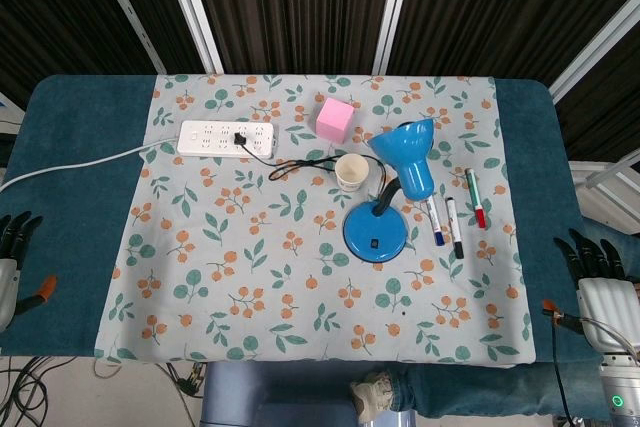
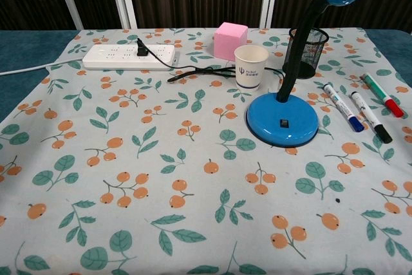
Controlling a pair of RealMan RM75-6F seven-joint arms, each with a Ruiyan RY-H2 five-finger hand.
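Floral cloth (image 1: pixel 250 277) over teal table (image 1: pixel 80 147); dark slatted backdrop. Head view only: left hand (image 1: pixel 12 257) and right hand (image 1: pixel 595 272), fingers spread, empty. Chest view only: mesh pen cup (image 2: pixel 306 53).

**Two cameras, one desk**

The head view looks steeply down from above the near edge, taking in the whole desk (image 1: pixel 90 147) and floral cloth (image 1: pixel 250 277). The chest view sits lower and closer, facing forward across the cloth. Both share the blue lamp (image 1: pixel 376 233), paper cup (image 2: pixel 251 67), pink cube (image 2: pixel 230 40) and power strip (image 2: pixel 122 57).
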